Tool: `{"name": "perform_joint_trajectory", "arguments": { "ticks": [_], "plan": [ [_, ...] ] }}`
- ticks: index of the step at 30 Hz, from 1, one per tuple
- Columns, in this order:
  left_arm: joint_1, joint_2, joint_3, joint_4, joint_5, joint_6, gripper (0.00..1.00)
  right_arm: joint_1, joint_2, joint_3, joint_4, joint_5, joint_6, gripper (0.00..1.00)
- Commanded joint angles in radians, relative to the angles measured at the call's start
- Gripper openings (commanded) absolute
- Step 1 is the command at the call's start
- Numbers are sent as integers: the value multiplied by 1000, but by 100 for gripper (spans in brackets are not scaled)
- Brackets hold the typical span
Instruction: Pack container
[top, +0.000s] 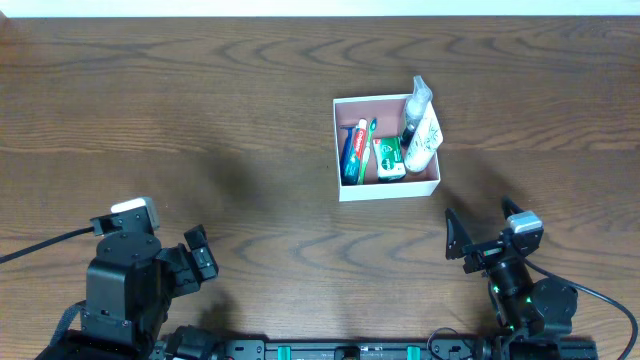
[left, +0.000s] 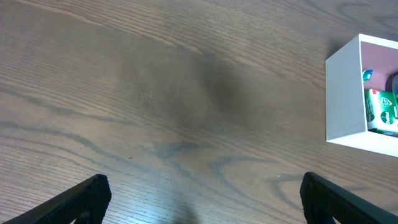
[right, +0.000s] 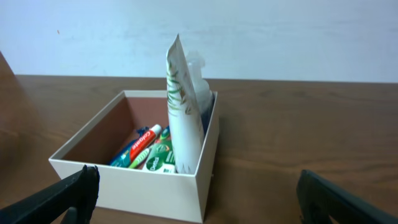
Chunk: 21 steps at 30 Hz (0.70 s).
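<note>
The container (top: 339, 140) is a square white box with a pink inside, standing on the table right of centre. It holds a toothpaste tube (top: 349, 150), a green toothbrush (top: 365, 150), a green and white pack (top: 388, 158) and a white tube (top: 424, 135) leaning on its right wall beside a clear bottle (top: 419, 92). It also shows in the right wrist view (right: 143, 180) and at the right edge of the left wrist view (left: 345, 93). My left gripper (top: 200, 258) is open and empty at the near left. My right gripper (top: 475, 245) is open and empty just in front of the box.
Bare brown wood-grain table (top: 200, 120) lies all round the box. A pale wall (right: 280, 31) stands behind the table's far edge. The arm bases sit along the near edge.
</note>
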Motion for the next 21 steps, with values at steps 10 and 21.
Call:
{"name": "perform_joint_trajectory", "arguments": {
  "ticks": [10, 21],
  "plan": [
    [6, 0, 0, 0, -8, -9, 98, 8, -11, -7, 10, 12, -42, 99],
    [6, 0, 0, 0, -8, -9, 98, 7, -11, -32, 65, 19, -81, 99]
  ]
}}
